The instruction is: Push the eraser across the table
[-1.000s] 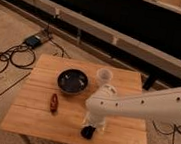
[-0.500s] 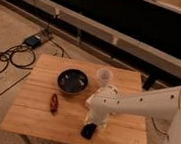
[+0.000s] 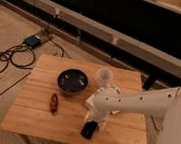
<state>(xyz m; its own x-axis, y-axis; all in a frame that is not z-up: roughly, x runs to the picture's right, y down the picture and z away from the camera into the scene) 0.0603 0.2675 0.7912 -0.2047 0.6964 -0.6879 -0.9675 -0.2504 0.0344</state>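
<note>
So the eraser [image 3: 89, 130] sits on the table [image 3: 125, 139] in front of the dark bowl [image 3: 73, 80] and a bit to its right, pretty close to the table's near edge. Going by that, the job looks like it's at the contact stage at best. Most of the tabletop on the bowl's side and out to either side of the bowl is unused, so the actual trip across looks to be mostly left to do. The gripper [image 3: 95, 121] is just on the bowl side of the eraser, right up against its top end or sitting over it, and it seems to be touching rather than lifting. How the jaws stand honestly can't be told here, and nothing looks held. The white arm [image 3: 140, 100] comes in from well to the right of the bowl. A pale cup [image 3: 103, 77] stands just right of the bowl, and a small dark-red item [image 3: 54, 102] lies in front of the bowl to its left. Off the table, cables [image 3: 5, 59] trail on the floor far left of the bowl.
</note>
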